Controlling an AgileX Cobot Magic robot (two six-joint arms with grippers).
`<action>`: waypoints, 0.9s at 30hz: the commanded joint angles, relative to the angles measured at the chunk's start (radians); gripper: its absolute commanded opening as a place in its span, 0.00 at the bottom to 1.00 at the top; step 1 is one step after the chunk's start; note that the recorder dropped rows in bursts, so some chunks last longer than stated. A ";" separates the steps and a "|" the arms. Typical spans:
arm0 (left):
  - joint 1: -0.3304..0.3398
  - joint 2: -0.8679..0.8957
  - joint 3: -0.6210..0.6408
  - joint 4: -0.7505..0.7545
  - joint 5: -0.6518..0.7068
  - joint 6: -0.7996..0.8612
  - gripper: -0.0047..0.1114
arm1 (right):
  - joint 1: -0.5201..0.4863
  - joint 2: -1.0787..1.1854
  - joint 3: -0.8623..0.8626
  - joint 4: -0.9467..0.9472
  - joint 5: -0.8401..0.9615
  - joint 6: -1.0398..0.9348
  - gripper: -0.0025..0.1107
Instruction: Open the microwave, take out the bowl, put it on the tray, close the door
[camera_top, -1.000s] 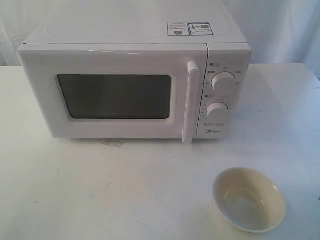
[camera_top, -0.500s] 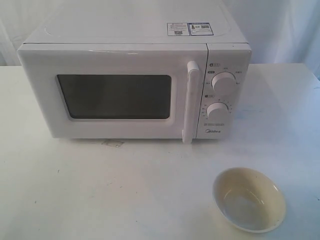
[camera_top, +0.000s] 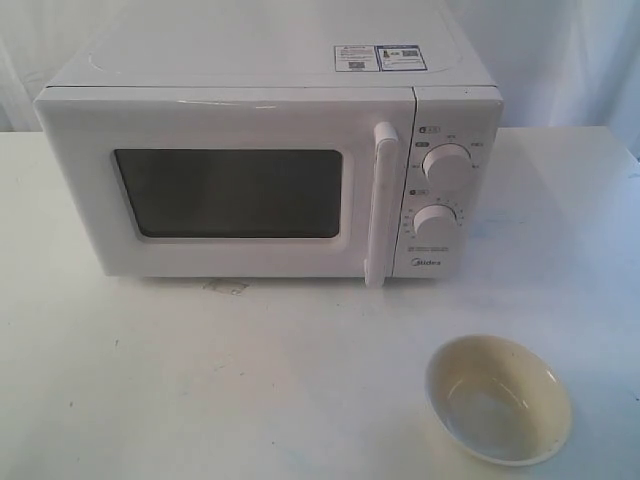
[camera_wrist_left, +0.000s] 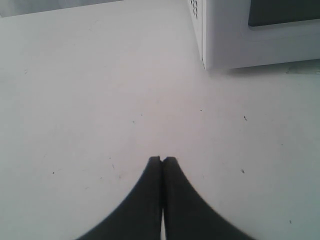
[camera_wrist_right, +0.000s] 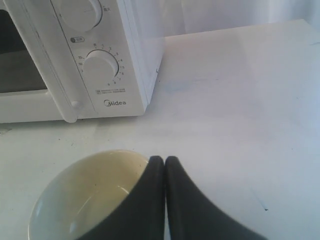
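Before shut microwave (camera_top: 250, 115), bowl (camera_top: 498, 398) on table (camera_top: 200, 380); left pincer (camera_wrist_left: 162, 159), right pincer (camera_wrist_right: 164, 159) clenched.

Microwave (camera_top: 270, 160) at the back of the tabletop (camera_top: 200, 380), door (camera_top: 225, 185) shut, bowl (camera_top: 498, 398) on the tabletop in front of its knob side, well apart.

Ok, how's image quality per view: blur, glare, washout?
Exterior view: soft and washed out, white microwave barely separating from the table. Left wrist view: left end effector blurred up close, faint shadow under the microwave. Right wrist view: bowl and right end effector soft, knob panel sharper.
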 joint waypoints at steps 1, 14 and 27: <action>-0.001 -0.004 0.004 -0.003 0.002 -0.003 0.04 | -0.007 -0.005 0.006 -0.002 0.000 0.005 0.02; -0.001 -0.004 0.004 -0.003 0.002 -0.003 0.04 | -0.007 -0.005 0.006 -0.002 0.000 0.005 0.02; -0.001 -0.004 0.004 -0.003 0.002 -0.003 0.04 | -0.007 -0.005 0.006 -0.002 0.000 -0.002 0.02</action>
